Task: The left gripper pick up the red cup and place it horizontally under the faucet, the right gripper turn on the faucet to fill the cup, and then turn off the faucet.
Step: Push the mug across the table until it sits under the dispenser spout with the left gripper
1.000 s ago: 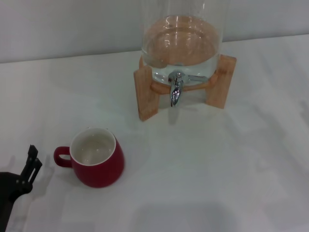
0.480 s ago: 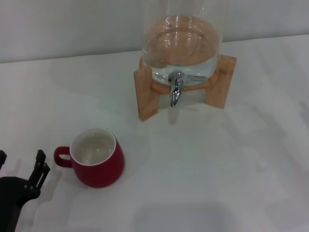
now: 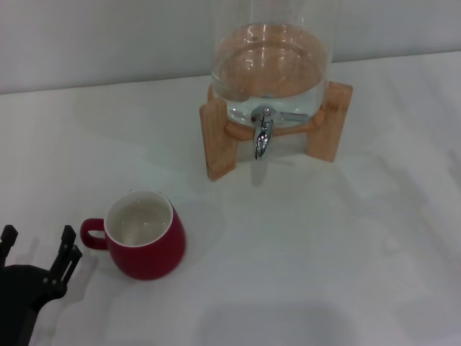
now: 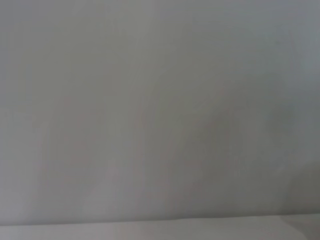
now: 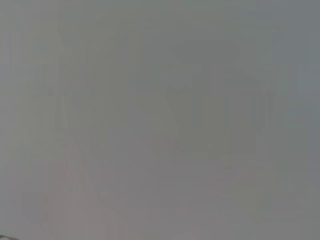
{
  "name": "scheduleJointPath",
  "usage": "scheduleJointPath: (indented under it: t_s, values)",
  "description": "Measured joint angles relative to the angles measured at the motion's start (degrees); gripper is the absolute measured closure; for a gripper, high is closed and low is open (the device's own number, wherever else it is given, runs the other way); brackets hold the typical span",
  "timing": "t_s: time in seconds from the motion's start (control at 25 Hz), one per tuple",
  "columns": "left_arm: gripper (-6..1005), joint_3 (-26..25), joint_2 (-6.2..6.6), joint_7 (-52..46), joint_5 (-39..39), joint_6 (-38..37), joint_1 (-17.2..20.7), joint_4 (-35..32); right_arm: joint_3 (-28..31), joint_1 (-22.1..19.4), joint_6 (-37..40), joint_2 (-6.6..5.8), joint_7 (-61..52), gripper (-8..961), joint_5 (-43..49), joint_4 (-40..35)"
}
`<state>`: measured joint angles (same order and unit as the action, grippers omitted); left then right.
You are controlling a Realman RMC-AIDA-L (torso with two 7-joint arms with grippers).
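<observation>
The red cup [image 3: 146, 242] stands upright on the white table at the lower left of the head view, its cream inside showing and its loop handle turned toward my left gripper [image 3: 37, 241]. That gripper sits just left of the handle, open, with nothing between its black fingers. The faucet [image 3: 263, 134] is a chrome spigot on the glass dispenser at the back centre, well apart from the cup. My right gripper is out of view. Both wrist views show only blank grey surface.
The glass dispenser [image 3: 272, 65] holds water and rests on a wooden stand [image 3: 220, 137] near the back wall. White tabletop [image 3: 324, 252] spreads in front of the stand and to the right of the cup.
My left gripper has come in from the lower left edge and moved right toward the cup's handle, with both fingers now showing. The cup and dispenser have not moved.
</observation>
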<state>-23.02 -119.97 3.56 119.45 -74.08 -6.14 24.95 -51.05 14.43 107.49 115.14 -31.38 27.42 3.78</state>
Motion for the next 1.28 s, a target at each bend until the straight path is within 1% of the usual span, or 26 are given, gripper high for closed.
scheduleJointPath:
  t_s: [0.36,0.68,0.88,1.28]
  values:
    - [118,0.8,-0.23,1.0,-0.1,0.2,0.1,0.1,0.1,0.0,0.5,0.0,0.0,195,0.0,0.0]
    - [118,1.4,-0.16,1.4,-0.1,1.0,0.2,0.7,0.1,-0.1,0.7,0.0,0.0,195,0.0,0.1]
    - [118,2.8,-0.22,1.4,-0.6,1.2,0.3,0.7,0.1,-0.1,0.8,0.0,0.0,195,0.0,0.1]
    - [117,2.8,-0.26,1.4,-0.6,2.1,0.6,0.7,0.2,-0.1,1.3,0.0,0.0,195,0.0,0.1]
